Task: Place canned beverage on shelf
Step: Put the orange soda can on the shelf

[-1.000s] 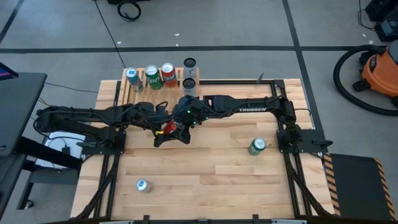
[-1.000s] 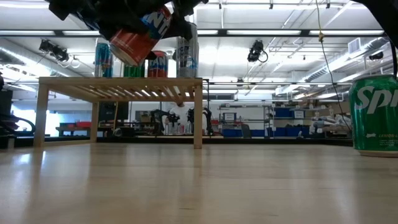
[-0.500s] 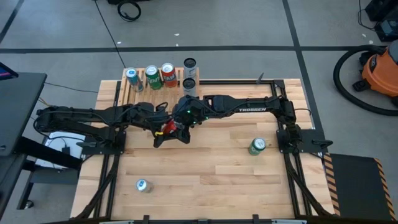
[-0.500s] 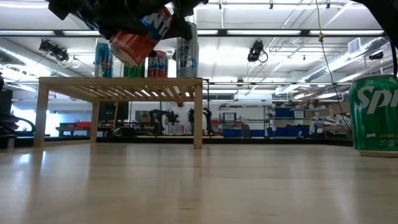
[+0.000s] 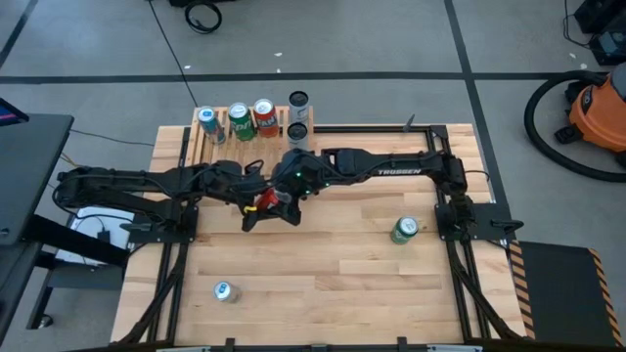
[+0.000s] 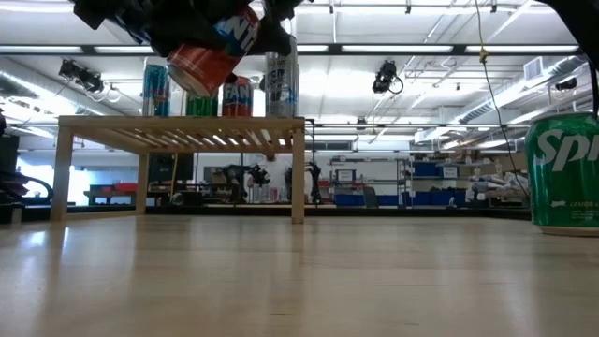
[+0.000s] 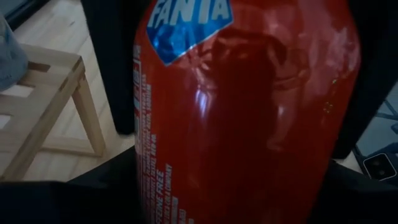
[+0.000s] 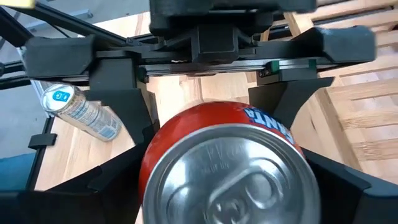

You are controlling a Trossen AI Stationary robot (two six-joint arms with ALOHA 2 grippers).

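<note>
A red Fanta can (image 5: 262,202) is held in the air over the middle of the table, tilted, its top toward my right arm. It also shows in the low view (image 6: 213,47). My left gripper (image 5: 254,204) and my right gripper (image 5: 278,199) face each other, and both are shut on the can. The light-wood slatted shelf (image 6: 182,126) stands at the table's far left (image 5: 220,147). It carries several upright cans (image 5: 239,119). My left gripper has the can's bottom end (image 7: 186,186) between its two fingers (image 8: 140,115), which lie along the can's sides. It comes level from the table's left. The can is clear of the table, tilted. My right gripper has the can's top end (image 8: 152,165) between its two fingers (image 8: 106,186), which lie along the can. It comes from the table's right, and the can's lid (image 8: 233,177) faces its wrist. The can is lifted clear.
A green Sprite can (image 5: 404,230) stands on the table's right side and looms at the right of the low view (image 6: 563,168). A blue-and-white can (image 5: 224,291) stands near the front left. Bare wood shows between them.
</note>
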